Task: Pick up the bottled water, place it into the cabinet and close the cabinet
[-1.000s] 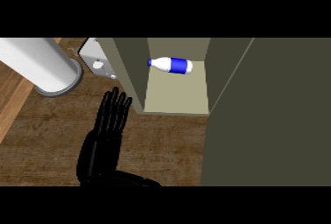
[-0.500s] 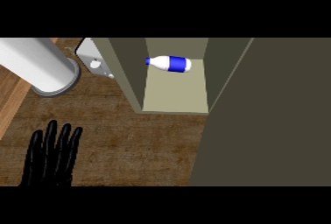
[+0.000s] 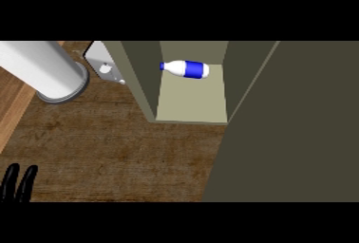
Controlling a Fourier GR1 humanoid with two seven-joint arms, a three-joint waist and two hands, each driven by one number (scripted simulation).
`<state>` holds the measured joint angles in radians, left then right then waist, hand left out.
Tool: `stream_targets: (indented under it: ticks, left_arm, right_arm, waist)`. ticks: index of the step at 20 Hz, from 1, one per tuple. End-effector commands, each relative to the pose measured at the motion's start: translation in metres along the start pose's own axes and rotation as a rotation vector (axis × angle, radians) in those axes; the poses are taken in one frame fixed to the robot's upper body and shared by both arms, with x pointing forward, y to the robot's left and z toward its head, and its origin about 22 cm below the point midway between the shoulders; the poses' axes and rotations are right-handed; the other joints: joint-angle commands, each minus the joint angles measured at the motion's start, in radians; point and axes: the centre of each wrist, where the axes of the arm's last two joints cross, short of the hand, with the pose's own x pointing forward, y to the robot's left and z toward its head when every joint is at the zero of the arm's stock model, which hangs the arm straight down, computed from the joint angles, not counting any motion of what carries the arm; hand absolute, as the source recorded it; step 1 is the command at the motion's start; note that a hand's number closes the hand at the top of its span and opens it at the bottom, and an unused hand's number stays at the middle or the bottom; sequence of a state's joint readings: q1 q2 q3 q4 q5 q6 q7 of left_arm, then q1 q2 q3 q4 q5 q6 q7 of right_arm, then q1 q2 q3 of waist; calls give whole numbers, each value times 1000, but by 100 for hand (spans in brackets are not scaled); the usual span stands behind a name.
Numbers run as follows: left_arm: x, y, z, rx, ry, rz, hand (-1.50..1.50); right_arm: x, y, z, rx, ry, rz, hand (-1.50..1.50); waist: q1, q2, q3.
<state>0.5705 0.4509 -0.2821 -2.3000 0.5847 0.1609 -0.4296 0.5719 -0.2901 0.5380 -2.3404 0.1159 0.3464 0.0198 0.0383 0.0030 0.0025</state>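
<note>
head view: bottled water (image 3: 186, 69), white with blue band and cap, lying on its side at the back of the cabinet (image 3: 193, 102) floor; judged light, stiff, smooth, prone to rolling; best taken across the banded middle. cabinet door (image 3: 294, 133) open at right. left hand (image 3: 17, 182) at lower left corner, fingers straight, slightly apart, holding nothing; right hand unseen

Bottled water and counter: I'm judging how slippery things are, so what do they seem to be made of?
Bottled water: probably plastic with a smooth finish. It has a white body, a blue band and a blue cap, and lies on its side in the cabinet. Counter: looks like wood or a wood-look laminate with a matt finish. It is brown with mottled grain streaks and shows no glare.
</note>
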Motion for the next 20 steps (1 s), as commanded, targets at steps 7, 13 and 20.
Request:
stream_targets:
  ticks: [7, 13, 20]
  left_arm:
    - [25, 29, 17, -25, 0, 9, -150]
    - [29, 45, 24, -27, 15, 11, -150]
    - [42, 60, 34, -20, -9, 23, -150]
  right_arm:
    - [21, 28, -40, 62, -131, -187, 150]
    - [18, 18, -76, 52, -109, -192, 150]
    - [27, 7, -129, 21, -99, -237, 150]
  waist:
    - [36, -5, -6]
    - [37, 1, -6]
    - [28, 0, -4]
